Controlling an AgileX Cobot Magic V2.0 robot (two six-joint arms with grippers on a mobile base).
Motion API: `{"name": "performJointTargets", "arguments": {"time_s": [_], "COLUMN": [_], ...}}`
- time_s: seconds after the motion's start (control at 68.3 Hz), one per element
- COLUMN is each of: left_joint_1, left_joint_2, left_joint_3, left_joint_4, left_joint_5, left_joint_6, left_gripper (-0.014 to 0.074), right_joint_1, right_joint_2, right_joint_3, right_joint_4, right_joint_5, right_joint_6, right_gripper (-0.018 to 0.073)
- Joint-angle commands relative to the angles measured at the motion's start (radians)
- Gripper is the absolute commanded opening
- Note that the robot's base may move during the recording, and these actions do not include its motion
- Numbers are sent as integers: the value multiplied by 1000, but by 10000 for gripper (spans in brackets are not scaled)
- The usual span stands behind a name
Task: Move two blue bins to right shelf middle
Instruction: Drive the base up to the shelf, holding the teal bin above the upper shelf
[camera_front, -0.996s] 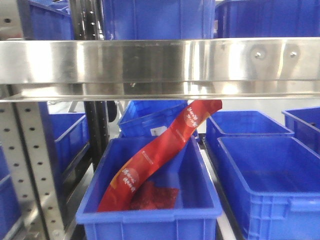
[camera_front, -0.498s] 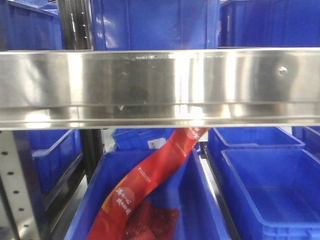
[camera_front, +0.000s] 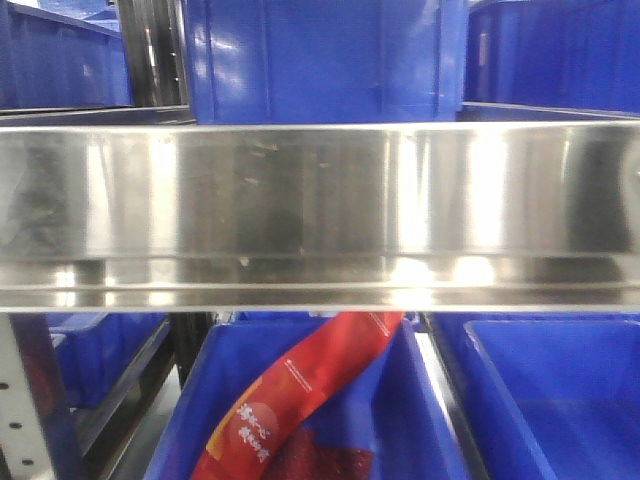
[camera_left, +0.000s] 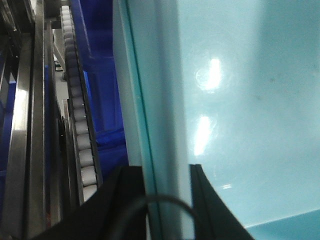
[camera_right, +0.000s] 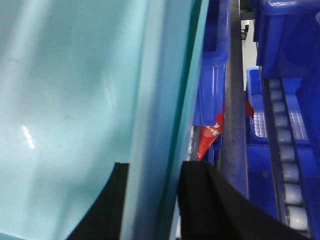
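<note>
Two grippers are clamped on what I read as one bin: on my left wrist feed the left gripper (camera_left: 167, 200) has its dark fingers either side of a pale teal wall (camera_left: 160, 100), and the right gripper (camera_right: 152, 200) pinches the opposite wall (camera_right: 160, 100) likewise. Out front, a steel shelf rail (camera_front: 320, 215) fills the view, with a blue bin (camera_front: 320, 60) above it and a red packet (camera_front: 300, 400) in a lower bin (camera_front: 410, 420).
</note>
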Motion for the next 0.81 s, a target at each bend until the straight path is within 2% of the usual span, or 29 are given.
{"name": "performJointTargets", "arguments": {"time_s": [0.0,0.791], "left_joint_1": [-7,-7], "left_joint_2": [-22,-22], "left_joint_3": [-24,-24], "left_joint_4": [-72,-72], "left_joint_5": [-87,-87], "left_joint_6": [11,11], "left_gripper": [-111,-111], "right_joint_1": [-1,-1], "right_joint_2": [-4,-4], "right_joint_3": [-11,-11], "right_joint_4": [-4,-4], "right_joint_5": [-79,-79], "right_joint_6": [22,22], "right_gripper": [-154,-154]}}
